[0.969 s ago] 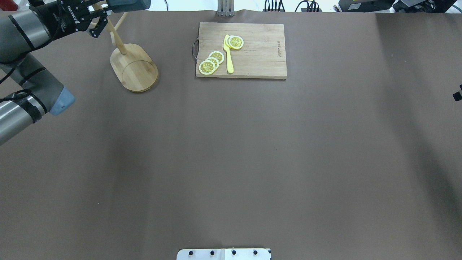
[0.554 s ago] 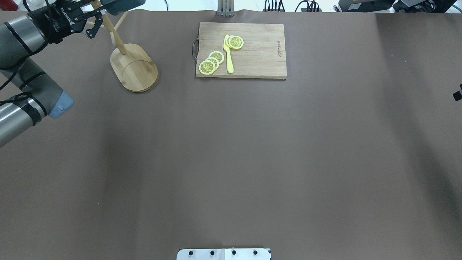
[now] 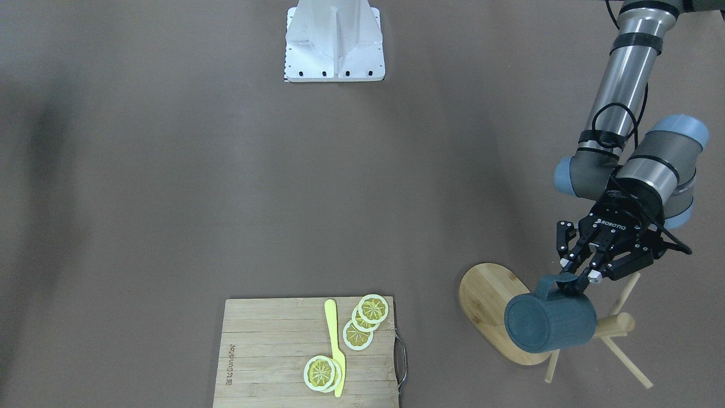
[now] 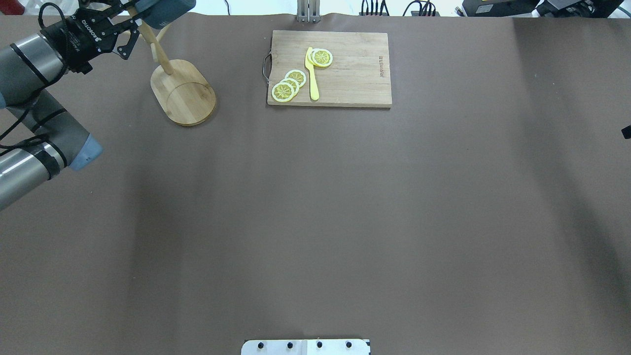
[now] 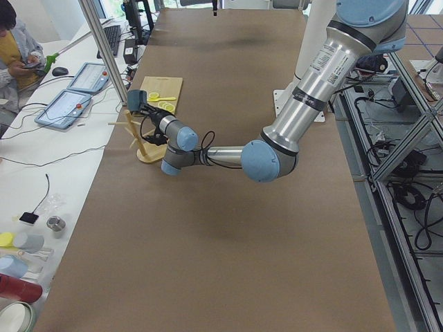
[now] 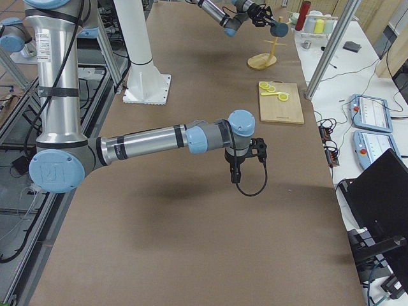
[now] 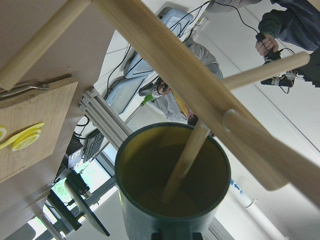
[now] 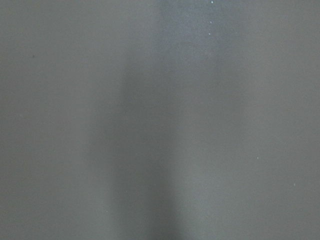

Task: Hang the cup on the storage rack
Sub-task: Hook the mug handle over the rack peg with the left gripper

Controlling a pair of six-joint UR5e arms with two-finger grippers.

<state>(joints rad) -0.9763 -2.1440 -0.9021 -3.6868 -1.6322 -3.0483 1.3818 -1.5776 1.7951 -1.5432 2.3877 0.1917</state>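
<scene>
The left arm (image 4: pixel 29 64) had moved a little toward the storage rack (image 4: pixel 185 96) over the last second, carrying the cup (image 3: pixel 549 328) with it. The cup lay on its side against the rack's post, clear of the table. The left gripper (image 3: pixel 578 276), marked ROBOTIQ, was clamped on it at the handle. A thin peg (image 7: pixel 185 160) reached into the cup's yellow mouth, so the hanging looked near, with release not yet made. The right gripper (image 6: pixel 257 148) hung well apart from the rack, its jaws open. The lettering on the cutting board (image 4: pixel 355 74) near the rack was too small to read.
</scene>
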